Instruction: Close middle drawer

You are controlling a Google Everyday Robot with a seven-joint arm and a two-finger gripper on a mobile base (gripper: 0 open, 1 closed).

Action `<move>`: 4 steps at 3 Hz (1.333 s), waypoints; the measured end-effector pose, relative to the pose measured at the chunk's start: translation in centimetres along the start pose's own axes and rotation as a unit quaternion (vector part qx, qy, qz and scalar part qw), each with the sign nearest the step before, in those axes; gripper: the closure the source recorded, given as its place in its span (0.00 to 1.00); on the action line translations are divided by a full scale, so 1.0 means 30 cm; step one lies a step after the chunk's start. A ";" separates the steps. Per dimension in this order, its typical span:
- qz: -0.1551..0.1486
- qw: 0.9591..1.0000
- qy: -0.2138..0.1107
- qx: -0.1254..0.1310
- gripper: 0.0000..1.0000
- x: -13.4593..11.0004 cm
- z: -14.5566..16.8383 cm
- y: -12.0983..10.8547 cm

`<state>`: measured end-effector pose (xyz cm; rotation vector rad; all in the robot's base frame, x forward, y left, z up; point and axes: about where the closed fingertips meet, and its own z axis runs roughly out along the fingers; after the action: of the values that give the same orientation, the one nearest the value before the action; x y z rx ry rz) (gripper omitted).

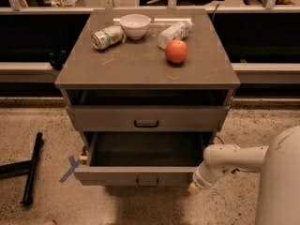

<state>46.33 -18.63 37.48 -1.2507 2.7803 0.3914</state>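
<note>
The middle drawer (147, 176) is pulled far out of the grey-brown cabinet and its inside is empty. Its flat front has a small dark bar handle (147, 182). The drawer above it (146, 119) has a taller front and stands slightly out. The lowest drawer is hidden under the open one. My gripper (193, 188) is at the end of the white arm, low at the right front corner of the open drawer's front, close to it or touching it.
On the cabinet top (140, 69) are a white bowl (135, 25), a lying can (107, 36), a lying bottle (174, 33) and an orange-red fruit (176, 51). A black stand (31, 168) lies on the floor at left, next to a blue tape cross (71, 168).
</note>
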 end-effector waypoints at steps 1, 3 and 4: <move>-0.009 0.999 -0.030 0.019 1.00 -0.071 0.013 -0.066; -0.027 0.994 -0.097 0.051 1.00 -0.245 0.021 -0.226; -0.037 0.988 -0.134 0.066 1.00 -0.353 -0.010 -0.300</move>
<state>60.10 -16.74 37.71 -1.1712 2.4840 0.3358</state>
